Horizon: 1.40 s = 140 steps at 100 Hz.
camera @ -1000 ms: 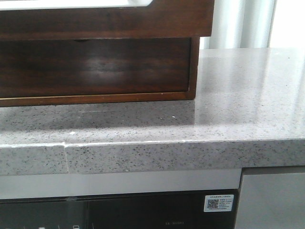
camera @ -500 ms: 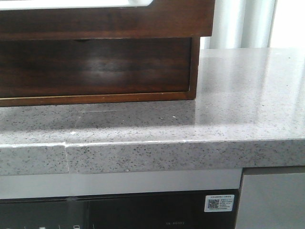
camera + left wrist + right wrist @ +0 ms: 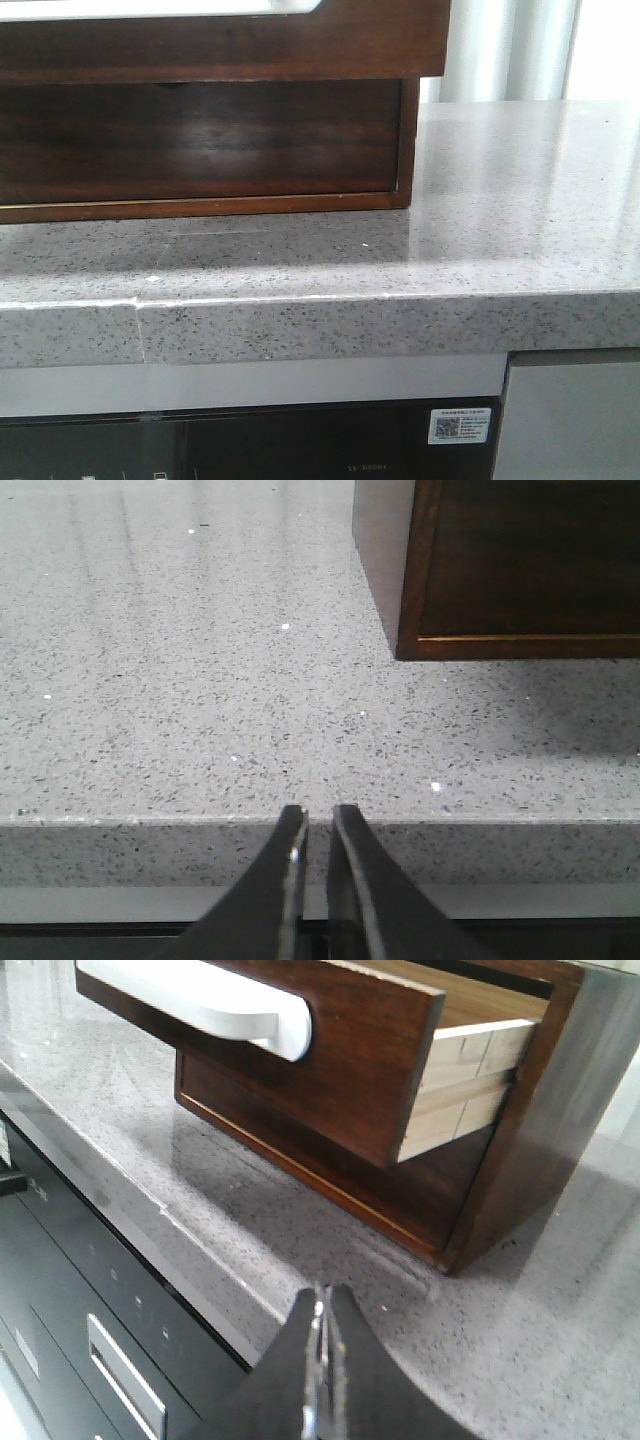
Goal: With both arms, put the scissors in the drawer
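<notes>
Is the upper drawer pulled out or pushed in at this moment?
Pulled out. In the right wrist view the drawer front stands forward of the cabinet, exposing its pale wooden side.
</notes>
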Tool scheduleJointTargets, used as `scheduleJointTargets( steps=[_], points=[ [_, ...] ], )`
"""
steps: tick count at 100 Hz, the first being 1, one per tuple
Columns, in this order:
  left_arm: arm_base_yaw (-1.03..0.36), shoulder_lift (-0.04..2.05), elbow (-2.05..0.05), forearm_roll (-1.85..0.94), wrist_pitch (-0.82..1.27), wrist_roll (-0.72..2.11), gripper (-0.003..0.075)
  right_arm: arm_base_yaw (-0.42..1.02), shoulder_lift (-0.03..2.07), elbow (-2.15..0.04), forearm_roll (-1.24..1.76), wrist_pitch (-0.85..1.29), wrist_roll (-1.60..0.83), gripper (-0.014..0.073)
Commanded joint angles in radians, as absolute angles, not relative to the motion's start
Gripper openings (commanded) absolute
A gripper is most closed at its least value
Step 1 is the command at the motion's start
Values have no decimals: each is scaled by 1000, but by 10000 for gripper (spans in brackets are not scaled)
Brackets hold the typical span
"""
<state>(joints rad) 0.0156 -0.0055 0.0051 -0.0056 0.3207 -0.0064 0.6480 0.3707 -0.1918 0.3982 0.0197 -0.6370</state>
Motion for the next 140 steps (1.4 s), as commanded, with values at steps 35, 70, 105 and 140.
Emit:
scheduleJointTargets(
  steps=[35, 70, 105, 140],
  points=[
    [12, -42, 21, -12, 260, -6, 3, 583, 375, -56, 155, -350, -282, -112],
    [12, -42, 21, -12, 260, -6, 4, 232, 342, -38, -187, -326, 172, -116],
    [12, -42, 21, -12, 260, -6, 3, 40, 191, 28, -190, -246, 177, -116],
    [12, -40, 21, -12, 258, -6, 3, -39, -30, 28, -170, 108, 167, -116]
  ],
)
